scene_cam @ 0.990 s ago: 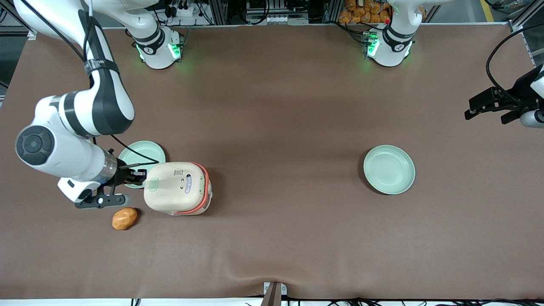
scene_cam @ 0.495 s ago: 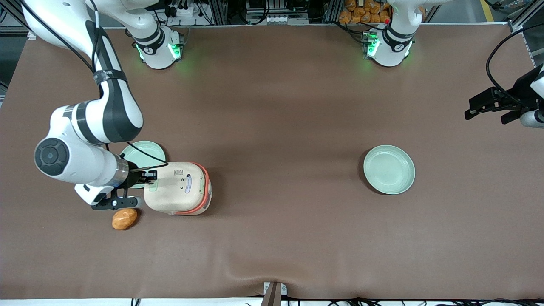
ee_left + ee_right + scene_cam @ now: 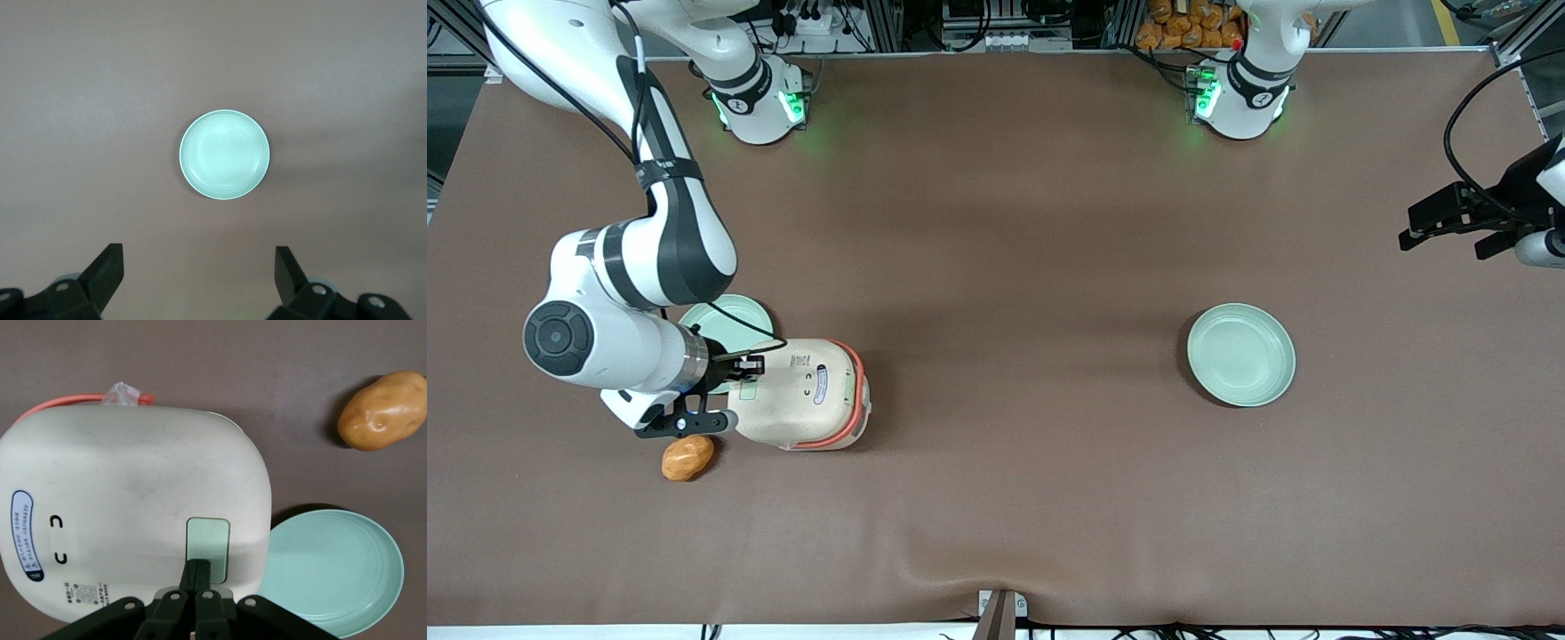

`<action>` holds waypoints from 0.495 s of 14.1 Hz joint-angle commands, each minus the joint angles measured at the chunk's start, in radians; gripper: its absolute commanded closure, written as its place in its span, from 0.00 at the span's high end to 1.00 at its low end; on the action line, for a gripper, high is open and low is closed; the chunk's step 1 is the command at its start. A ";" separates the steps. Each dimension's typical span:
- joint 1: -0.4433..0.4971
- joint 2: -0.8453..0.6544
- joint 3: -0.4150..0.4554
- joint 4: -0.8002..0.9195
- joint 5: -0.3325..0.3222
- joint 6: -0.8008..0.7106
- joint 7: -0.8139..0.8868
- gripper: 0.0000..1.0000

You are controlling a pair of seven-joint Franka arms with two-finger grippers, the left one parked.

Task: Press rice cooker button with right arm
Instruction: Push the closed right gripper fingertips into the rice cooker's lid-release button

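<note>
The cream-white rice cooker with a coral-orange band sits on the brown table toward the working arm's end; it also shows in the right wrist view. Its small pale green button sits on the lid near one edge, and shows in the front view too. The right arm reaches over the cooker. My gripper is shut, its black fingertips pressed together and lying over the button's edge; in the front view the gripper is above the button.
A pale green plate lies beside the cooker, partly under the arm, also in the right wrist view. A potato lies nearer the front camera. A second green plate lies toward the parked arm's end.
The right arm has swung toward the cooker. The gripper has come down a little over the green button. The cooker has not moved.
</note>
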 commanded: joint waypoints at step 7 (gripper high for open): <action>-0.015 0.022 -0.007 -0.022 0.017 0.034 -0.033 0.02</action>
